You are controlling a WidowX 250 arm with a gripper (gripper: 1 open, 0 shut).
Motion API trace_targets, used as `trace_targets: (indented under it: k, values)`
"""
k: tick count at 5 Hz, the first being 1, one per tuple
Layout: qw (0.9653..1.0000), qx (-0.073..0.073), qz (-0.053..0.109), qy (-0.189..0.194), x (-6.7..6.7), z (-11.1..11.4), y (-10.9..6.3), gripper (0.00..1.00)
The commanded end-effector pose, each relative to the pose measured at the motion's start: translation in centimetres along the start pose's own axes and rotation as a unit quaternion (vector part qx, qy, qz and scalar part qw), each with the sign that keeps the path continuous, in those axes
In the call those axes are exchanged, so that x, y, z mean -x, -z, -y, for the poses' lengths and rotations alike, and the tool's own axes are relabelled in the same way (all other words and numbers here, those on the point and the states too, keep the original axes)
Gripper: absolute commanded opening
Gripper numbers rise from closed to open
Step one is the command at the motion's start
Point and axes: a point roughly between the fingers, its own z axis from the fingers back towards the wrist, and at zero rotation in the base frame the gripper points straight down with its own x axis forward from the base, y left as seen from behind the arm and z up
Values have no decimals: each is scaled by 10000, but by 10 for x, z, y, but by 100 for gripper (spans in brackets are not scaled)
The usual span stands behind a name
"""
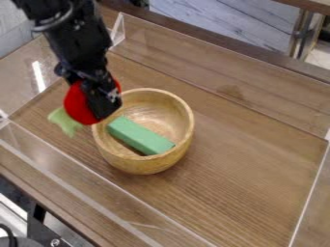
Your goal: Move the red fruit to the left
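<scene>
The red fruit [88, 104] is a small bright-red ball with light-green leaves sticking out at its left. It hangs in the air just past the left rim of the wooden bowl [154, 158]. My gripper [95, 94] comes down on it from above and is shut on it, its black fingers partly covering the fruit's top. A green rectangular block [139, 135] lies tilted inside the bowl.
Clear plastic walls [52, 159] fence the wooden table on all sides, with a low wall close to the fruit on the left. Bare wood [245, 106] lies right of and behind the bowl.
</scene>
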Motion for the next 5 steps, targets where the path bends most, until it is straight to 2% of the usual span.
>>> trace_targets:
  k: [1, 5]
  values:
    - [9997, -141, 203, -79, -13, -6, -16, 0]
    - [9992, -94, 167, -354, 0, -21, -12, 0]
